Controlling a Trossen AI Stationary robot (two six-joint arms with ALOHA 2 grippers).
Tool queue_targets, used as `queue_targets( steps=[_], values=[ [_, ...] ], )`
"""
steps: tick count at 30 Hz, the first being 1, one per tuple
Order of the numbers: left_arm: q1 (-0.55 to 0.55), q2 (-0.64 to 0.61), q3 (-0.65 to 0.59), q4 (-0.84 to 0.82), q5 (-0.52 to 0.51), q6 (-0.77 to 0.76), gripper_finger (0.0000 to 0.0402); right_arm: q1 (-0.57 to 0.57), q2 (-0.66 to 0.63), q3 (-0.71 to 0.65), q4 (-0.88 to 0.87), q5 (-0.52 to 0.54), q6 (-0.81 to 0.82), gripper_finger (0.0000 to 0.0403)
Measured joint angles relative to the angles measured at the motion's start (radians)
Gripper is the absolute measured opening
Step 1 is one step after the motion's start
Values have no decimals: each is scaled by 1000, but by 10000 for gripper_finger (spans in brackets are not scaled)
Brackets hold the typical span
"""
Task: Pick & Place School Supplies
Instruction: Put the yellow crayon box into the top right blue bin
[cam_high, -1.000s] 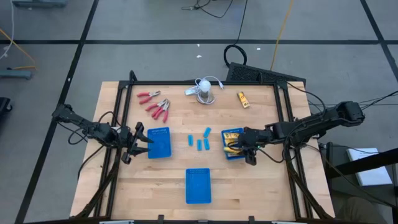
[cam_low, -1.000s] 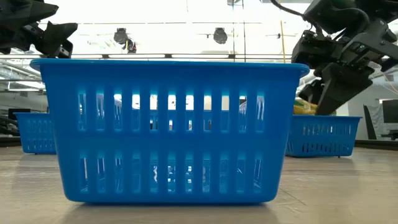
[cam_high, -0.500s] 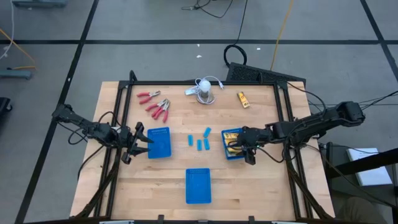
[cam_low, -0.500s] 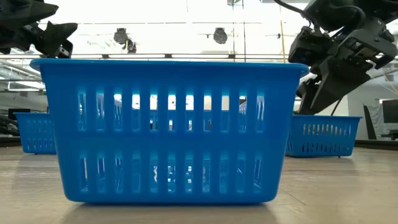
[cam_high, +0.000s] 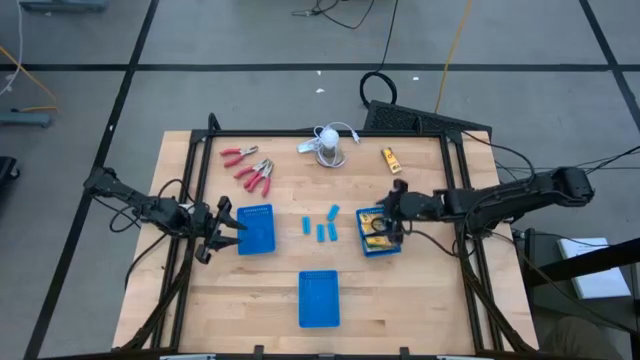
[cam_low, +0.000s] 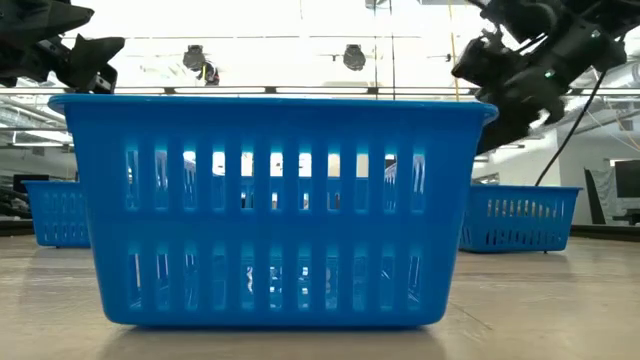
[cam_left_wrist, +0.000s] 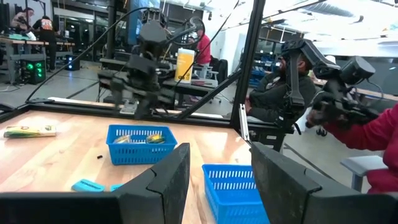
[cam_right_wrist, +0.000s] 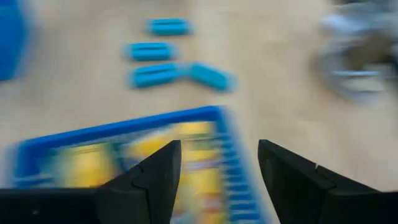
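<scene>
Above the right basket (cam_high: 375, 232) of yellow boxes (cam_right_wrist: 87, 165), right tool (cam_high: 393, 213) apart, empty; contents hidden at table height.

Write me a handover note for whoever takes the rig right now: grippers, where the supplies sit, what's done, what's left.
Right gripper: open, empty, above the far edge of the right basket.
Left gripper: open, empty, waiting at the left basket.
Done: yellow boxes lie in the right basket.
Left: one yellow box near the table's far edge; four light-blue blocks between the left and right baskets; three red-handled pliers at far left. Front basket and left basket look empty from above.
White round object with cable stays put.
</scene>
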Motion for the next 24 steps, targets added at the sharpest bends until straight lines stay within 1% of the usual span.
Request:
queue_targets(
  steps=[3, 5, 6, 10, 11, 15, 19, 24],
  values=[
    [0, 0, 0, -1, 0, 0, 173, -29, -4, 0, 4, 154, -65, 201],
    [0, 0, 0, -1, 0, 0, 173, -58, -3, 0, -5, 174, -77, 199],
    [0, 0, 0, -1, 0, 0, 173, -75, 0, 0, -15, 149, -63, 198],
    [0, 0, 0, -1, 0, 0, 173, -127, 8, 0, -73, -66, -5, 197],
    [0, 0, 0, -1, 0, 0, 173, -131, 9, 0, -82, -89, -4, 196],
    [0, 0, 0, -1, 0, 0, 173, -131, 9, 0, -113, -80, -3, 196],
    [0, 0, 0, -1, 0, 0, 173, -142, 9, 0, -184, -80, -5, 196],
    [0, 0, 0, -1, 0, 0, 173, -165, 9, 0, -250, -77, 30, 196]
  ],
)
